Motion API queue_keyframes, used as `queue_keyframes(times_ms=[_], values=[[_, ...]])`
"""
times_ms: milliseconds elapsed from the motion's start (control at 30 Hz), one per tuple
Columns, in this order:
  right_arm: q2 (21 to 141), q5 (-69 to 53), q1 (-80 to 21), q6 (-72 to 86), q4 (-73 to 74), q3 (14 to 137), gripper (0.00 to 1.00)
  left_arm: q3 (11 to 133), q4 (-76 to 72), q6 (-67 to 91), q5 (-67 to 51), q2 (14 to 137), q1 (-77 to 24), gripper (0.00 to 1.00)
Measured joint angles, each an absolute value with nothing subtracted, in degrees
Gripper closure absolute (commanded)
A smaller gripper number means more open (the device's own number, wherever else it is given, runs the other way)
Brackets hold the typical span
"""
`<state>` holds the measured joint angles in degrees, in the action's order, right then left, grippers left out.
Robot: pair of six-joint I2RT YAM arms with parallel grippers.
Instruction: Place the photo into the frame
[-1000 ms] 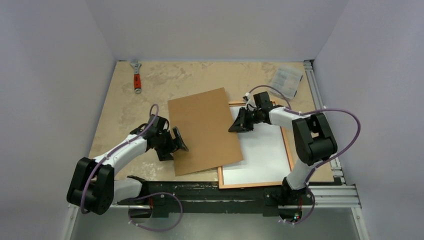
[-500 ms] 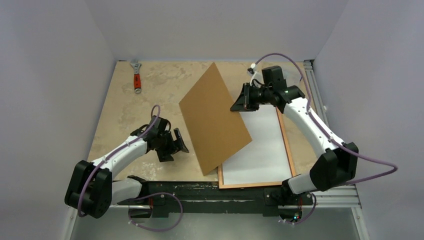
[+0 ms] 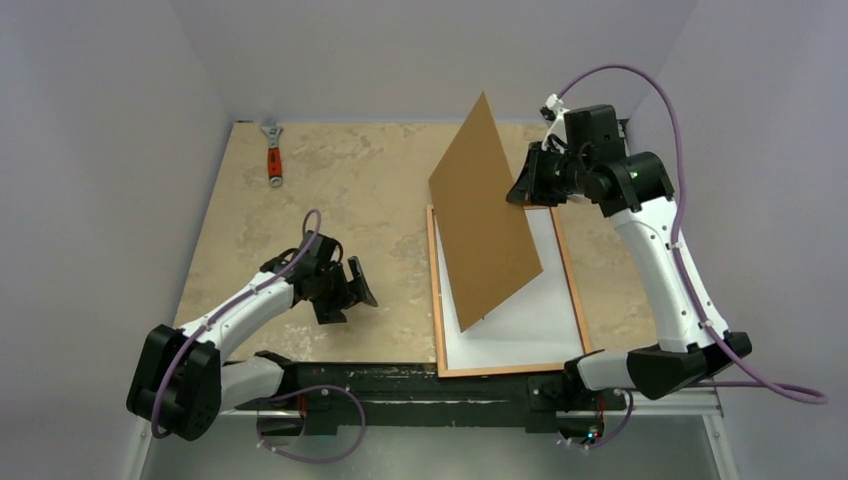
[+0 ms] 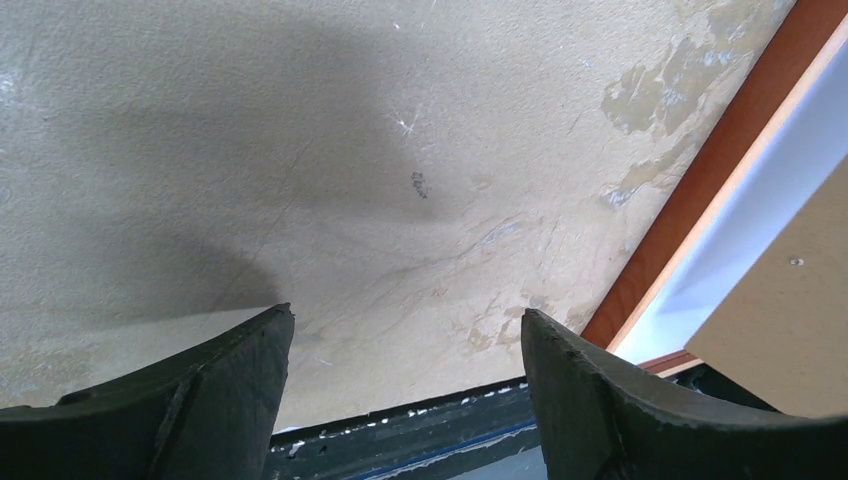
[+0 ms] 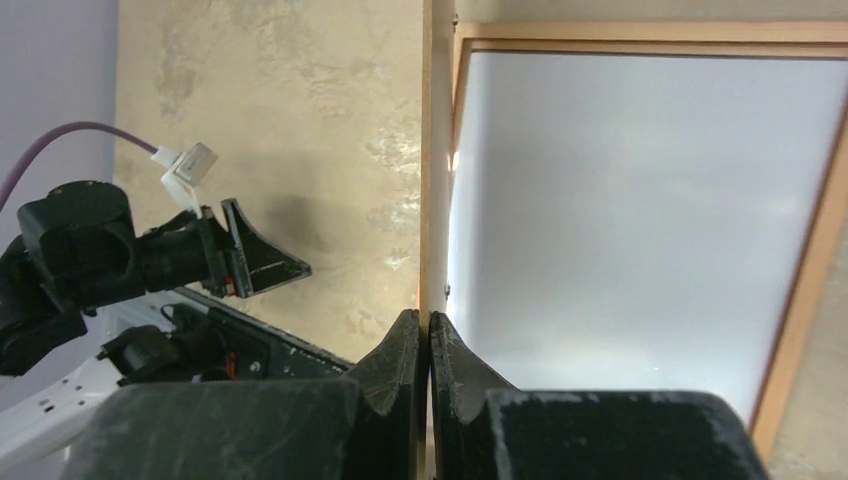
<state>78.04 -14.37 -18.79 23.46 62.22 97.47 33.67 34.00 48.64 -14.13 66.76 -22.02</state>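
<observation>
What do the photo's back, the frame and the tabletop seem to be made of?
Photo: back looks like matte brown cardboard or fibreboard, stiff and flat while tilted. Frame: probably wood, orange-brown, smooth narrow border. Tabletop: mottled beige, stone-like finish, perhaps laminate.

Left gripper [image 4: 405, 315] jaws spread over table [image 4: 300, 150] — frame [image 4: 712, 170] edge at right.
</observation>
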Motion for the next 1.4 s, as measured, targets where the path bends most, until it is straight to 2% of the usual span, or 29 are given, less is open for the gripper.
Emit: queue_keyframes(times_ms=[300,600,733,867,1133,1400], values=[[77.56,-8.38,-18.70,22.39,68.20,100.66,1.00,35.81,35.09,48.71,-13.80,66.61,-22.92,0.19],[74.65,-6.72,-19.29,22.46,68.82,94.41,1.00,40.29,37.01,50.41,-13.80,61.67,-23.79,0.19],[73.78,-4.16,-23.14,23.16,67.68,93.45,1.00,42.65,36.95,52.03,-14.13,58.92,-24.56,0.17],[73.87,-0.05,-29.17,24.47,65.32,93.54,1.00,44.69,35.81,53.54,-14.85,56.60,-25.63,0.11],[75.07,-0.54,-36.03,26.61,62.06,92.90,0.77,46.46,30.37,55.37,-17.41,53.98,-26.17,0.01],[79.02,-4.64,-42.78,29.06,59.61,92.86,0.46,47.29,24.14,57.21,-20.49,53.74,-26.28,0.00]])
